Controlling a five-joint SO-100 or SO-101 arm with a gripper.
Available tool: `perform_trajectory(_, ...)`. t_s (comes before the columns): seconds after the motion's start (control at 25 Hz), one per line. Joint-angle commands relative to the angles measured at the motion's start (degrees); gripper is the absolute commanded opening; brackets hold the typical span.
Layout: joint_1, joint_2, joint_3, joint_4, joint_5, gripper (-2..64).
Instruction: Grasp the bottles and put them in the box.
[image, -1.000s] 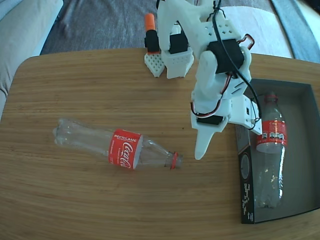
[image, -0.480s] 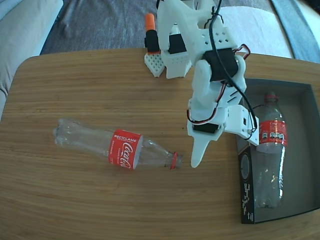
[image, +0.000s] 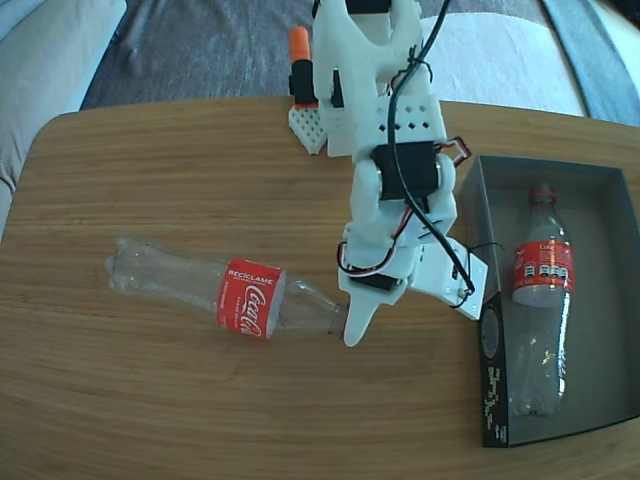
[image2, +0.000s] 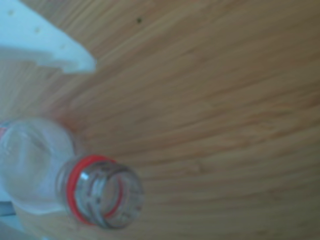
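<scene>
White plastic gripper (image: 352, 322), its spread not discernible, has swung from the box (image: 488, 330) at the table's right edge to the mid-table bottle (image: 245, 298), signalling the second pickup.

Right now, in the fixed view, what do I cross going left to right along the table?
Bottle lying on the table → gripper over that bottle's neck → near wall of the box → bottle inside the box.

Clear bottles (image: 250, 298) w/ red labels; box (image: 488, 380) black, grey inside.
</scene>
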Motion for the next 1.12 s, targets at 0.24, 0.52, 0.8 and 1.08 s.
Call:
perform_trajectory(0.24,5.8,0.26,-5.01,-1.14,-5.62,46.0)
perform_trajectory(0.52,6.42,-3.69,-8.09,-1.14,-7.56,46.0)
perform_trajectory(0.8,6.42,-9.4,-13.71,-1.05,-7.56,46.0)
perform_trajectory(1.08,6.42,-12.92,-12.13,-0.88,-7.21,45.6)
